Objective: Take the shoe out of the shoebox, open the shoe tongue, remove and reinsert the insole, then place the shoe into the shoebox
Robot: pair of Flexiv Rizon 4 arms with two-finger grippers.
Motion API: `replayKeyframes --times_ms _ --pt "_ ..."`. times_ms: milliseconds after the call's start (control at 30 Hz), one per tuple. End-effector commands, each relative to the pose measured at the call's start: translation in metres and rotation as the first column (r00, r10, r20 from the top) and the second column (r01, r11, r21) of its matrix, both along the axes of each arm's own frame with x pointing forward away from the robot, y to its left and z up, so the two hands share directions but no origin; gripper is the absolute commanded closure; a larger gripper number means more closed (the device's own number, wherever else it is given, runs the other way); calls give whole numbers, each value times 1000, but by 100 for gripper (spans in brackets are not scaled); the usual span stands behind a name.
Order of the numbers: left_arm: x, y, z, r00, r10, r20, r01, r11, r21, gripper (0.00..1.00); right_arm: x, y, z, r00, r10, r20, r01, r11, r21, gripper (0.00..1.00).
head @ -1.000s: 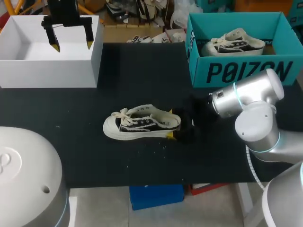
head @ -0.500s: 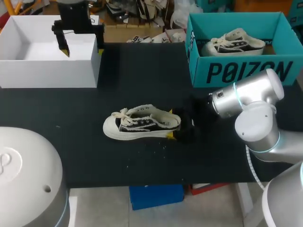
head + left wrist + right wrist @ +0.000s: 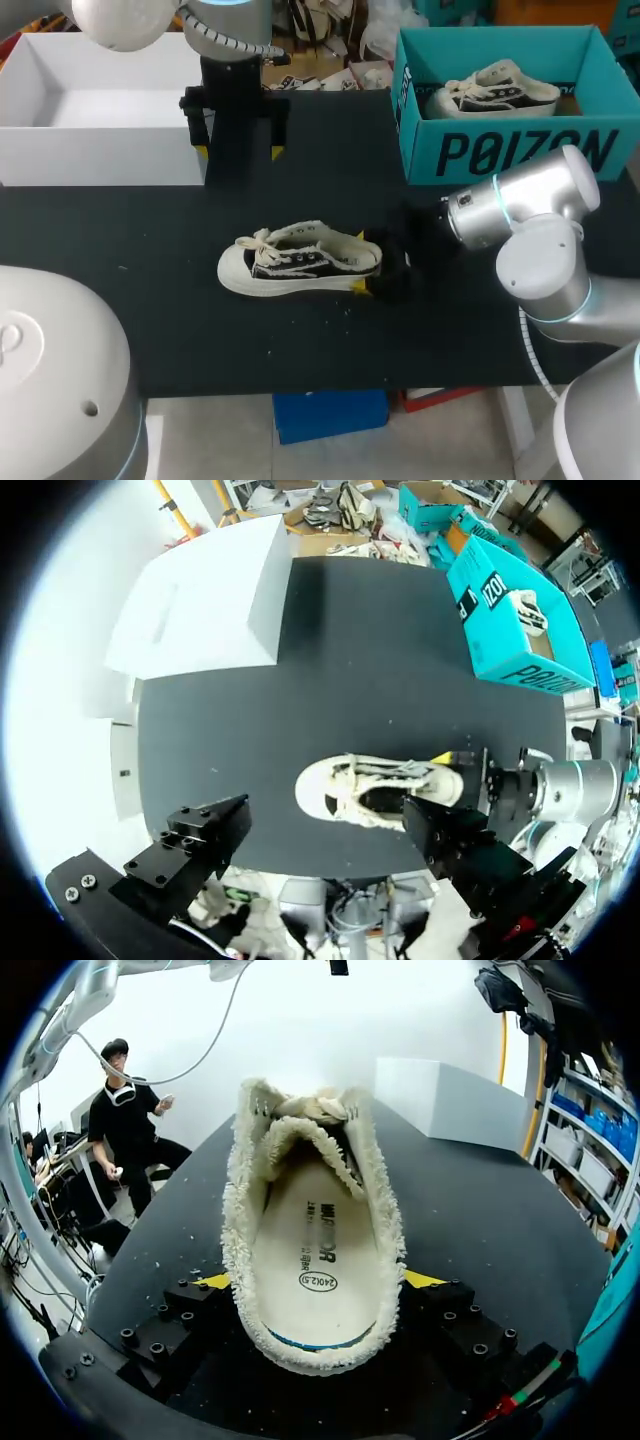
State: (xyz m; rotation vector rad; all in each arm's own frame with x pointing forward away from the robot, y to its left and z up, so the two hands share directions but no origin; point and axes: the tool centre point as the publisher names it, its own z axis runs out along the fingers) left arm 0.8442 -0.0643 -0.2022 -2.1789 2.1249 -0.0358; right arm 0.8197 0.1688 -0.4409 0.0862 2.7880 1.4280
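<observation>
The black table [image 3: 120,250] carries a white box [image 3: 100,150] at its far left corner and a teal shoebox [image 3: 520,150] at its far right corner, with a second sneaker [image 3: 492,88] lying inside the shoebox. The left arm [image 3: 225,25] has swung away from above the white box and now hangs over the table just beside the box's right wall. The right arm [image 3: 520,215] has not moved and reaches in low from the right.

The black-and-cream sneaker [image 3: 300,262] lies in the same spot near the middle of the table, upright on its sole, with its toe pointing left and its heel toward the right arm. The insole [image 3: 315,1260] sits flat inside it.

The left gripper [image 3: 240,152] has turned since the earlier frames. Its fingers are spread wide, hold nothing, and point down at bare table. The right gripper [image 3: 362,262] stays clamped on the sneaker's heel, with one yellow tip pressed against each side of the fuzzy collar.
</observation>
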Motion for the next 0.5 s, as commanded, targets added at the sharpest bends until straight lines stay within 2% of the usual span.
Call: replayKeyframes --times_ms 33,133,233,333,500 --pt "0 1 -1 1000 -1 1 1 1000 -3 0 1 3 -2 1000 -2 -1 2 1000 -1 100" --pt "0 2 0 1000 -8 9 8 1000 20 0 1 3 -2 1000 -2 -1 2 1000 -1 100" --pt "-10 -18 -4 999 -52 16 51 997 50 0 1 3 -2 1000 -2 -1 2 1000 -1 100" --pt "-22 -41 -15 997 -80 -15 80 995 58 0 1 3 -2 1000 -2 -1 2 1000 -1 100" --pt "-41 -65 -37 993 -104 -63 108 991 77 0 1 3 -2 1000 -2 -1 2 1000 -1 100"
